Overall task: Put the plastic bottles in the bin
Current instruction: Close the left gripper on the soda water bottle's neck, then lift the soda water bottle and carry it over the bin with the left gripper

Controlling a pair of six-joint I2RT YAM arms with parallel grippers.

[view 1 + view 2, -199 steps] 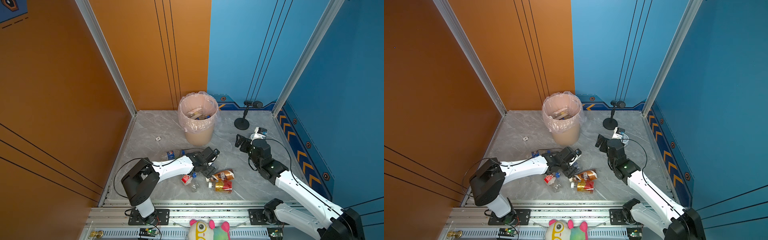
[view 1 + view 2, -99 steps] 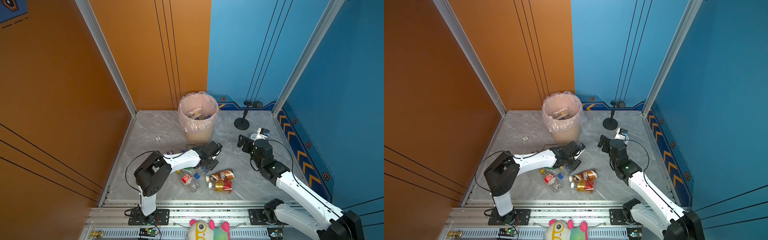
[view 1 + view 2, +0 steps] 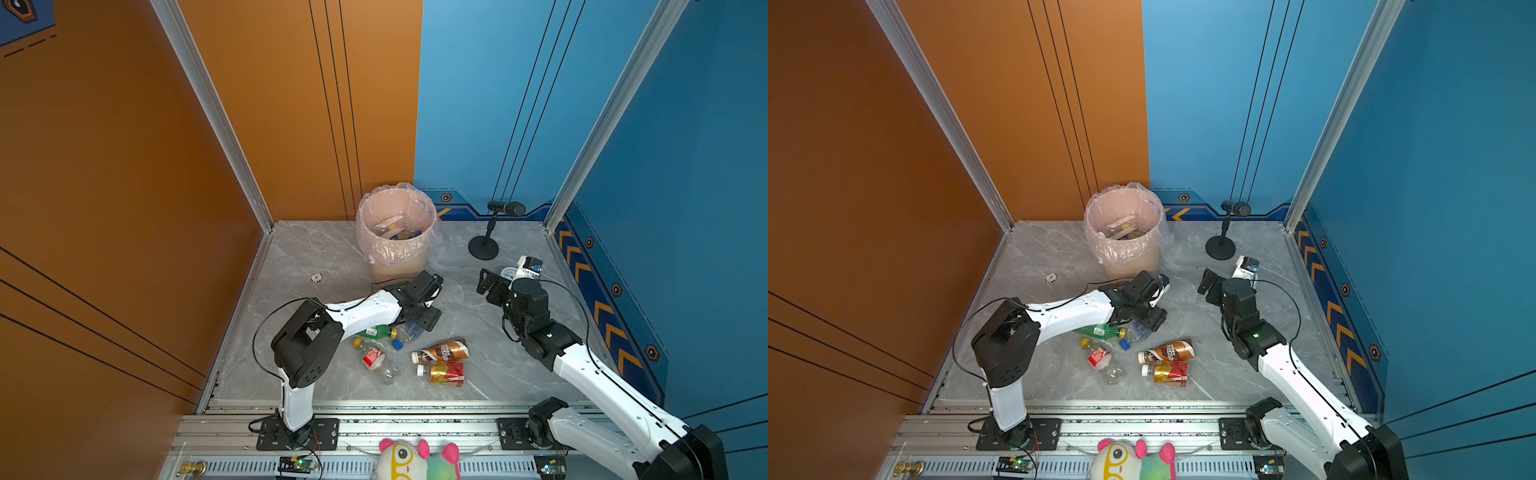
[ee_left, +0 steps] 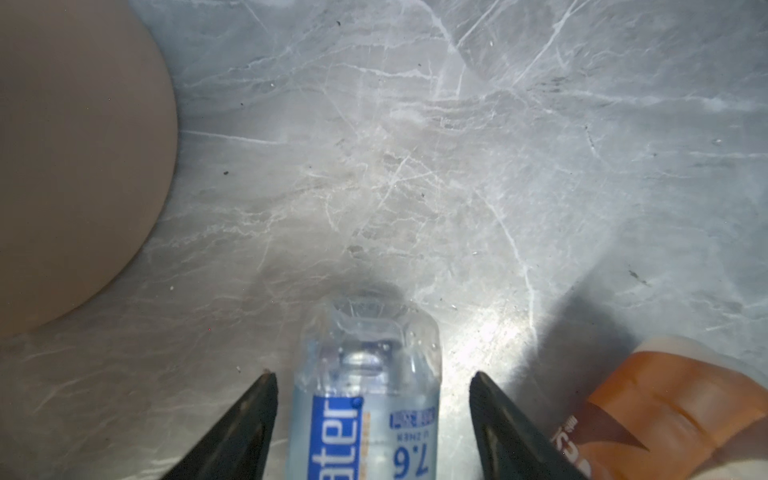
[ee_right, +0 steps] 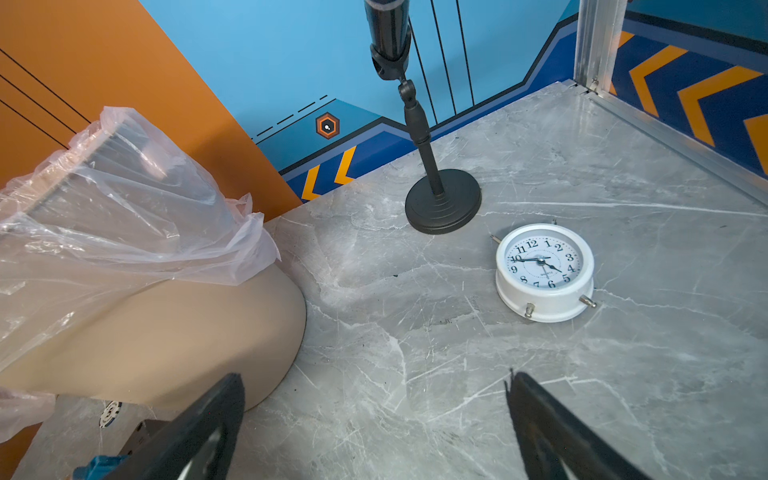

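Five plastic bottles lie on the grey floor in both top views: a green one [image 3: 376, 332], a clear one with a blue label and cap [image 3: 409, 333], a clear red-labelled one [image 3: 374, 359], a brown one [image 3: 442, 351] and a red-gold one [image 3: 444, 372]. My left gripper [image 3: 428, 321] is low over the blue-labelled bottle [image 4: 368, 395]. Its jaws are open on either side of the bottle, with a gap on both sides. The beige bin [image 3: 397, 270], lined with a clear bag, stands just behind and holds several items. My right gripper [image 3: 486, 284] hangs open and empty to the bin's right.
A black microphone stand [image 5: 442, 203] and a small white clock [image 5: 544, 270] stand ahead of the right gripper [image 5: 376, 376]. A small round disc [image 3: 316, 277] lies left of the bin. A plush toy [image 3: 417, 459] sits on the front rail. Walls close in three sides.
The left arm's elbow has swung right and its gripper has shifted slightly over the bottles, uncovering the green one. The right arm has barely moved.
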